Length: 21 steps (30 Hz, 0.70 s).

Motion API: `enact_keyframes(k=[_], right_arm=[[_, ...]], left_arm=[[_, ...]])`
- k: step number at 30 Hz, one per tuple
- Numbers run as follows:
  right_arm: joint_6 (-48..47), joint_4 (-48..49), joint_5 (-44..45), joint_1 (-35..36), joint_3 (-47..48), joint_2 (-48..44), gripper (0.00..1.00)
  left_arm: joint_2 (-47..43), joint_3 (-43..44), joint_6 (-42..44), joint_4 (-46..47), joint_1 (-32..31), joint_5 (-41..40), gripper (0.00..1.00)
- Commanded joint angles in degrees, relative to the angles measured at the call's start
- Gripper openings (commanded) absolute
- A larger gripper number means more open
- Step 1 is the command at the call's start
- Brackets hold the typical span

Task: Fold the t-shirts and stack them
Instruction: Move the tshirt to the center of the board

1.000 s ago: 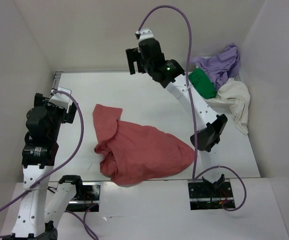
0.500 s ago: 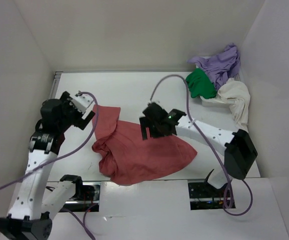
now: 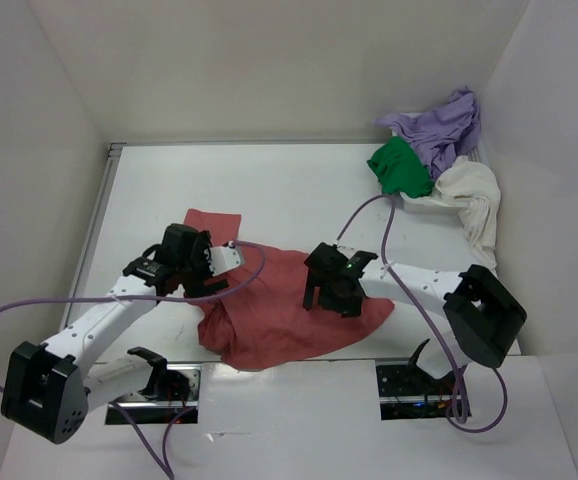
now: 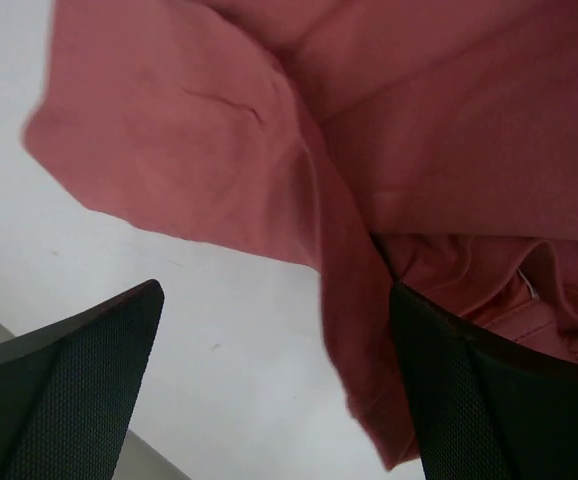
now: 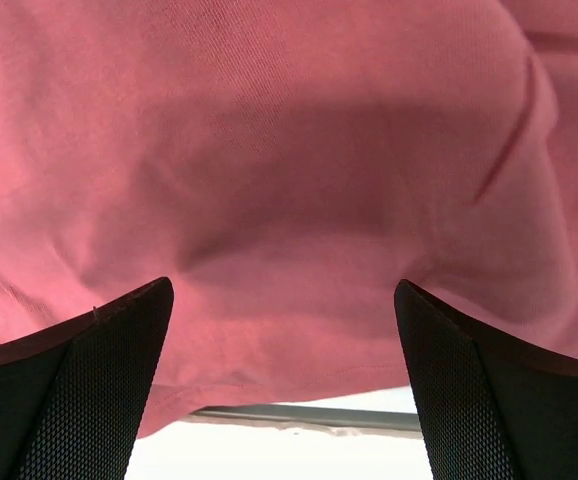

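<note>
The salmon-red t-shirt (image 3: 279, 315) lies crumpled on the middle of the white table. My left gripper (image 3: 206, 275) is low at its left edge and open. In the left wrist view, the shirt (image 4: 369, 150) has a hem hanging between the fingers, close to the right one (image 4: 489, 400). My right gripper (image 3: 331, 297) is open just over the shirt's right part, and the cloth (image 5: 289, 150) fills the right wrist view. The lavender-purple (image 3: 447, 122), bright green (image 3: 401, 168) and cream-white (image 3: 476, 200) t-shirts are heaped at the back right.
The heap of three shirts hides most of a white basket (image 3: 421, 203) at the back right. White walls close in the table on the left, back and right. The table's near edge (image 5: 319, 418) shows just beyond the shirt's hem in the right wrist view.
Both arms came down from raised poses onto the salmon-red shirt. The left reached in to its left edge, and the right swung from the back to its right part. The shirt shifted slightly.
</note>
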Motion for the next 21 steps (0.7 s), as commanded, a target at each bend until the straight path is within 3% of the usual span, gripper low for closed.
enact_keyframes(k=[1,3,4,5,7,8,9,12,15,18,21], right_arm=[[2.83,5.52,-0.17,-0.06,-0.51,1.55,0.95],[2.22,6.76,-1.74,-1.20,-1.04,4.26,0.93],[-0.57,8.24,-3.23,-2.86,-1.04,6.37,0.72],[-0.60,8.78,-3.25,-2.88,-1.04,6.39,0.63],[-1.91,8.78,-3.25,-4.62,-1.04,6.39,0.41],[-2.52,8.78,-3.85,-4.63,-0.43,6.39,0.33],[-3.31,8.78,-3.86,-5.59,0.36,6.39,0.18],[-7.26,7.99,-3.86,-8.14,3.61,7.96,0.00],[-14.11,6.77,-2.10,-11.83,11.86,12.09,0.00],[-21.76,4.49,-0.79,-15.79,26.69,20.52,0.00],[-28.26,-0.06,-0.78,-17.64,48.91,33.07,0.00]], left_arm=[[1.17,-3.84,4.33,4.44,-0.21,-4.59,1.00],[1.70,-4.71,4.33,4.45,-0.21,-5.12,0.99],[1.09,-6.81,6.77,5.06,-0.21,-5.64,0.91],[0.30,-7.62,6.79,5.06,-0.21,-5.65,0.91],[-0.23,-8.33,7.32,5.59,0.31,-6.97,0.79],[-0.24,-8.33,7.32,5.59,0.32,-6.97,0.57],[-0.24,-8.33,6.45,4.81,1.19,-6.36,0.46],[-1.55,-8.33,4.87,3.31,2.51,-2.68,0.16],[-3.48,-7.01,3.37,0.59,3.92,-0.64,0.00],[-5.77,-4.90,2.84,-3.70,5.32,1.03,0.00],[-9.80,-2.97,1.61,-7.05,5.85,2.26,0.00]])
